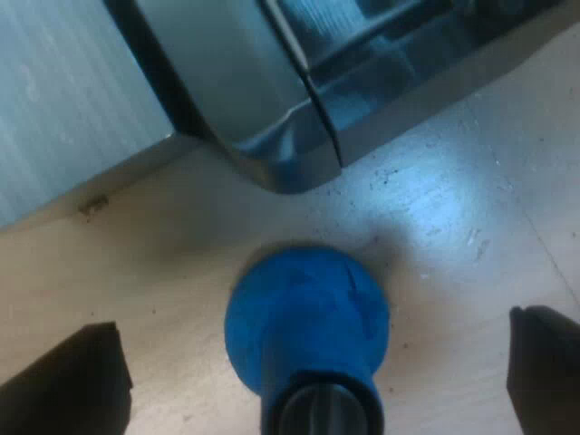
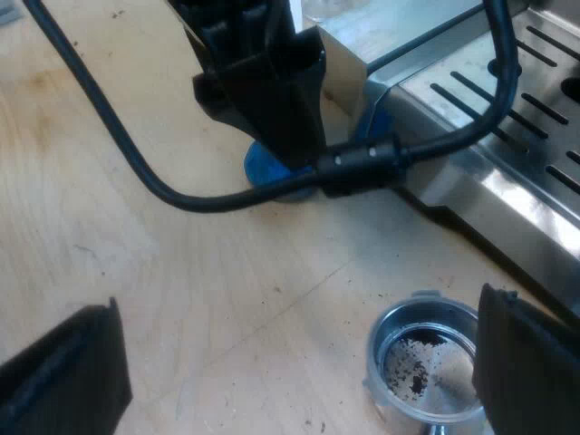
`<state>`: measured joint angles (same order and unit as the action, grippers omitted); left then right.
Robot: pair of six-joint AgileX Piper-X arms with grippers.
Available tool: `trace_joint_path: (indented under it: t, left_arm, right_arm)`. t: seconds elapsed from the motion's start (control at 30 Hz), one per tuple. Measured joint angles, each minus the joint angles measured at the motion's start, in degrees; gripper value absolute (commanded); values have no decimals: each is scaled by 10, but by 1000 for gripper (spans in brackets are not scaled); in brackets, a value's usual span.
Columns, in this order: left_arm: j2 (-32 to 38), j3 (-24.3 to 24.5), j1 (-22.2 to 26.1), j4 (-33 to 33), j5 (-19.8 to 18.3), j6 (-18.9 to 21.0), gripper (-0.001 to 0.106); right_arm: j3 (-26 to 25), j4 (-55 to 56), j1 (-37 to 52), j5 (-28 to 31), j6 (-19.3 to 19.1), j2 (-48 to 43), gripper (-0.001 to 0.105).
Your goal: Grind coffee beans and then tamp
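A: Under everything, pale wooden table, flecked with dark specks near the espresso machine. Largest thing on it?

B: That same machine, steel-fronted, with a slotted drip tray along its base.

A: Next in size?

B: Then the left end effector, hanging just off the machine's corner. Spread wide, black fingers well apart, one on each side of the blue tamper, touching neither side of it. From the right wrist, seen as a dark block directly over the tamper, close to that same corner.

A: And the right end effector?

B: Likewise spread wide, gripping nothing, low over the table before the machine's drip tray.

A: Tamper's place?

B: Standing on the table near the machine's corner, with a strip of bare wood between.

A: Smaller still?

B: Metal holder, lying on the table just before the drip tray's edge, basket open upward. Between the right fingers, hard by one of them; touching or not, cannot tell.

A: Smallest?

B: Dark coffee grounds, a thin scatter on the basket's floor, bare steel showing between the crumbs.
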<state>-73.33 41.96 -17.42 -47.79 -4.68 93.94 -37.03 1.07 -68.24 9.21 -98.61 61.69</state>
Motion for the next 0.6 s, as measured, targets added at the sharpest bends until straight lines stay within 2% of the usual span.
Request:
trace_joint_path:
  t: [0.2,0.3,0.37,0.4,0.6]
  left_arm:
    - [-40,0,0,12,0,0,84]
    - [-46,0,0,14,-2,2,79]
    - [-47,0,0,14,-2,3,68]
    - [-47,0,0,15,-2,3,65]
    - [-47,0,0,11,-13,3,29]
  right_arm:
    - [0,0,0,0,0,0,79]
    - [0,0,0,0,0,0,79]
    - [0,0,0,0,0,0,79]
    - [0,0,0,0,0,0,79]
    - [0,0,0,0,0,0,79]
